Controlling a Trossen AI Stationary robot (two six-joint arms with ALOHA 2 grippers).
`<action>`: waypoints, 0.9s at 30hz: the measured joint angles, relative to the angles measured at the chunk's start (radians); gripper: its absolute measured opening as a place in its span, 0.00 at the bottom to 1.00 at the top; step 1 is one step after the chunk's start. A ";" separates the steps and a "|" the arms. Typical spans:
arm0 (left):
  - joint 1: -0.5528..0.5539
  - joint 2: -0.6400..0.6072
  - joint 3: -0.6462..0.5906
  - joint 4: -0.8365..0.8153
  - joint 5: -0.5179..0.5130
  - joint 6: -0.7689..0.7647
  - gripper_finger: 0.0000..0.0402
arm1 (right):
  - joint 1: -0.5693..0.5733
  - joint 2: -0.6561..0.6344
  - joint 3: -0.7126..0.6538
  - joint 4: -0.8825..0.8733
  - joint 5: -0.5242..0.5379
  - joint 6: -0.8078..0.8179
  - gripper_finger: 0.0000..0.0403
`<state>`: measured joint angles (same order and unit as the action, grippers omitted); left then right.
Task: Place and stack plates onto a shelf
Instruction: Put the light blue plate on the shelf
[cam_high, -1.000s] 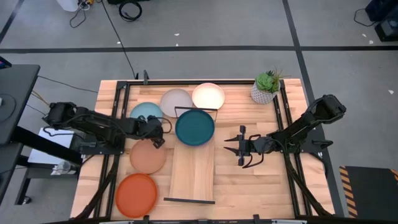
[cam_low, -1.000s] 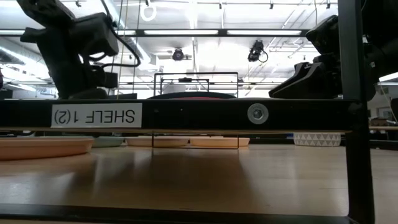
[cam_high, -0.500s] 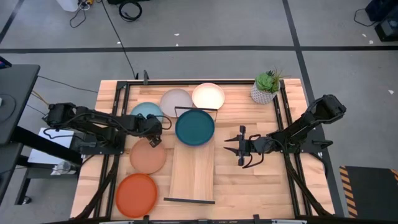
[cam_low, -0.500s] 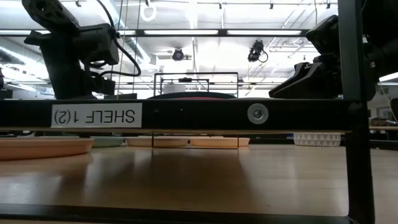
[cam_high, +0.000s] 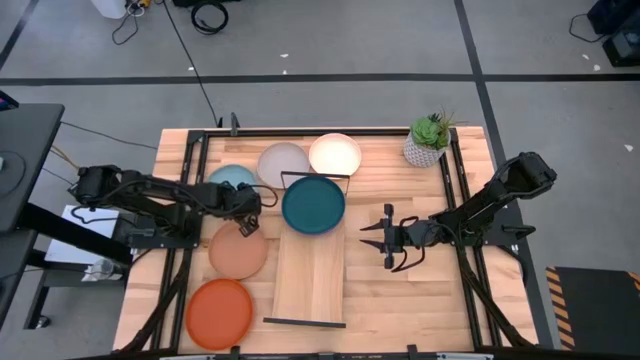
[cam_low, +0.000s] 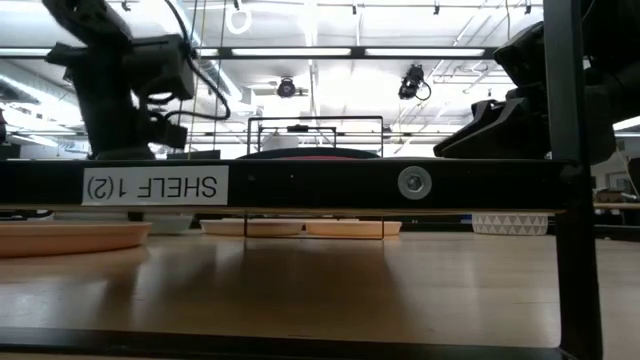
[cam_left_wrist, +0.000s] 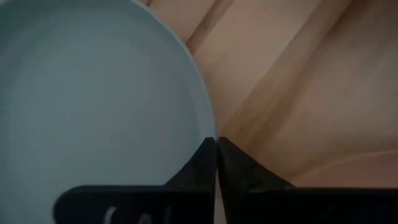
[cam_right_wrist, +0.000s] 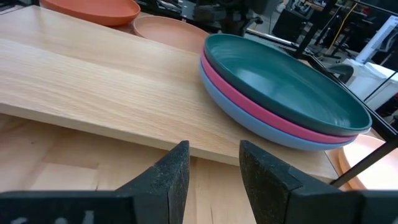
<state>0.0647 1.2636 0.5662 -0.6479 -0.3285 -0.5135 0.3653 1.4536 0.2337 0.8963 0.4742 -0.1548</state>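
The left arm reaches in high from the left edge of the tabletop (cam_high: 450, 310), its tool pointing steeply down, so that the left tool (cam_high: 247, 208) sits at the near rim of the light blue plate (cam_high: 230, 180), between it and the peach plate (cam_high: 238, 252). In the left wrist view its two dark fingers (cam_left_wrist: 200, 167) are pressed together with the light blue plate's rim meeting their tips; whether the rim is pinched between them cannot be told. The right arm slopes down from the right side, its forearm level above the tabletop, and the right tool (cam_high: 383, 237) hangs just beside the shelf (cam_high: 310, 280) with its fingers (cam_right_wrist: 171, 171) spread apart and holding nothing. At the far end of the shelf lies a stack of three plates: dark teal plate (cam_high: 313, 204) on top, magenta plate (cam_right_wrist: 249, 106) under it, blue plate (cam_right_wrist: 249, 127) at the bottom. The grey plate (cam_high: 283, 162) and cream plate (cam_high: 335, 154) lie beyond the shelf, the orange plate (cam_high: 219, 313) near the front left corner, and a potted plant (cam_high: 428, 140) at the far right.
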 joint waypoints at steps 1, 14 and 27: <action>0.000 0.000 0.021 -0.026 0.000 0.002 0.02 | 0.000 0.000 0.000 0.000 0.000 -0.003 0.36; -0.061 0.000 0.470 -0.412 -0.184 0.064 0.01 | 0.000 0.000 0.000 0.000 0.001 0.005 0.36; -0.376 0.027 0.655 -0.054 0.019 0.575 0.03 | 0.054 -0.052 0.000 -0.136 0.126 0.051 0.36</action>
<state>-0.3111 1.2910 1.2213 -0.7015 -0.3096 0.0614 0.4191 1.4019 0.2333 0.7605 0.6002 -0.1037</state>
